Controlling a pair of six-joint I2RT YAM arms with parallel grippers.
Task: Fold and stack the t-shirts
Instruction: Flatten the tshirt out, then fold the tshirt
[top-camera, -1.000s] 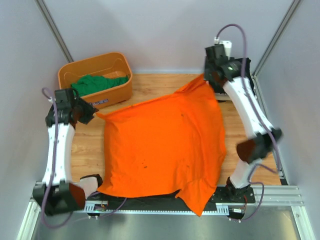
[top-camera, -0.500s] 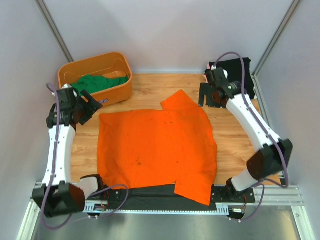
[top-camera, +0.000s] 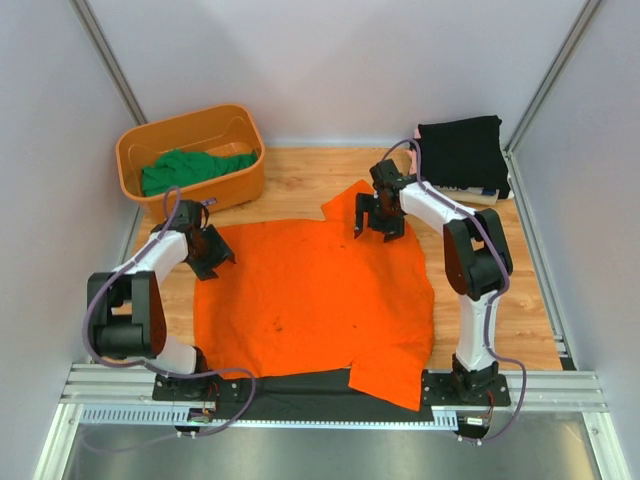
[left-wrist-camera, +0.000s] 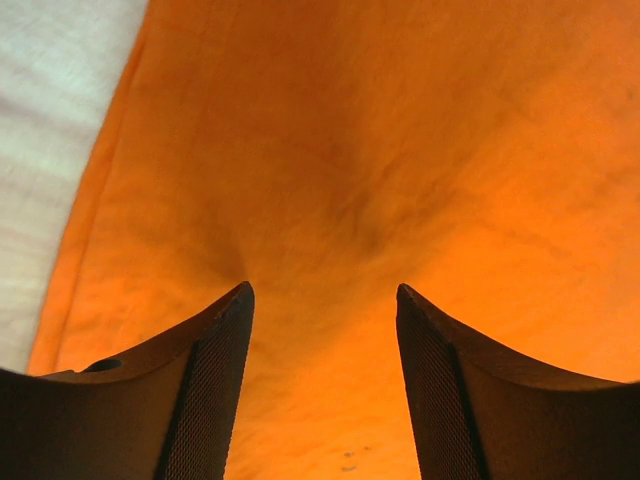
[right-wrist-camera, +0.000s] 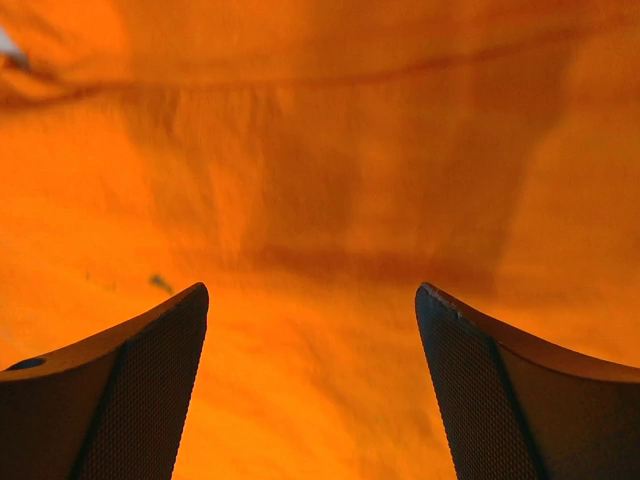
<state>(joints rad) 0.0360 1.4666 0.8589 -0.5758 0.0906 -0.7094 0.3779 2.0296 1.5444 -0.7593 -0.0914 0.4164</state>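
Note:
A bright orange t-shirt (top-camera: 310, 295) lies spread flat across the middle of the wooden table, one sleeve hanging over the near edge. My left gripper (top-camera: 212, 258) sits low over its left edge, jaws open with only orange cloth (left-wrist-camera: 330, 200) showing between them. My right gripper (top-camera: 380, 222) is open over the shirt's far right corner, cloth (right-wrist-camera: 320, 200) filling its view. A green t-shirt (top-camera: 190, 166) lies crumpled in the basket. A black t-shirt (top-camera: 460, 150) sits folded at the back right, on top of a pale folded one (top-camera: 470, 192).
An orange plastic basket (top-camera: 240, 182) stands at the back left. Grey walls close in the table on three sides. A metal rail (top-camera: 330, 395) runs along the near edge by the arm bases.
Both grippers held the orange shirt lifted and stretched a second ago. They let go, the shirt dropped flat, and both arms came down and inward onto its edges.

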